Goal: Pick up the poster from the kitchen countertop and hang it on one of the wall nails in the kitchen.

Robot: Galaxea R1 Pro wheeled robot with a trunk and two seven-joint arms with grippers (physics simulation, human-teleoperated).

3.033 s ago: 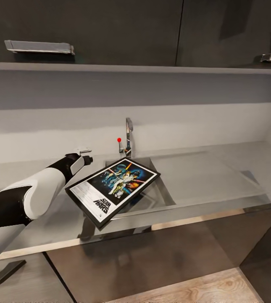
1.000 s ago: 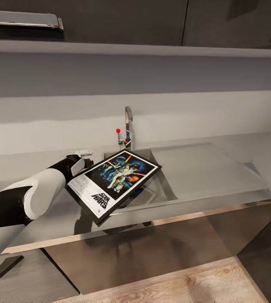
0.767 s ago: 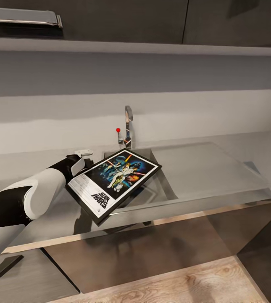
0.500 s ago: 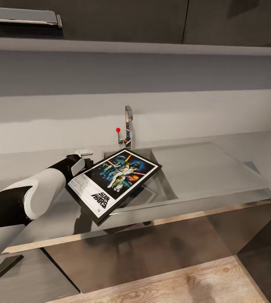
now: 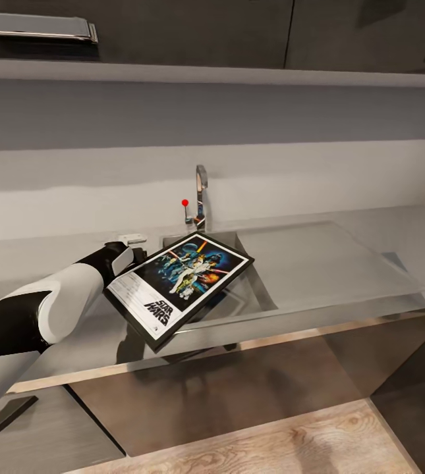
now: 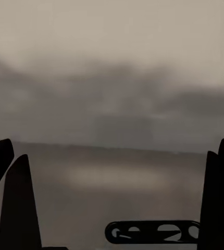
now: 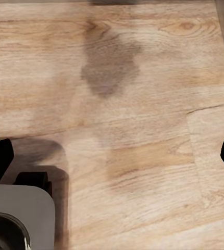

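The poster (image 5: 180, 284), black-framed with the Star Wars artwork facing up, hangs tilted above the kitchen countertop (image 5: 344, 263), partly over the sink's left rim, and casts a shadow below. My left gripper (image 5: 132, 250) is wide open at the poster's far left edge. In the left wrist view the left gripper (image 6: 114, 172) has its dark fingers (image 6: 18, 208) on either side of a blurred grey surface. My right gripper (image 7: 112, 153) is open over the wooden floor (image 7: 143, 78), holding nothing. The wall nails are out of view.
The steel sink (image 5: 255, 293) and tap (image 5: 201, 194) with a red knob (image 5: 185, 203) lie just behind the poster. Dark upper cabinets (image 5: 186, 29) overhang the grey backsplash. The dark lower cabinet fronts (image 5: 238, 388) stand above the floor (image 5: 271, 447).
Since three seconds ago the whole head view has shifted, so the camera moved. The poster stays at my left gripper, and nothing visibly changed over the last second.
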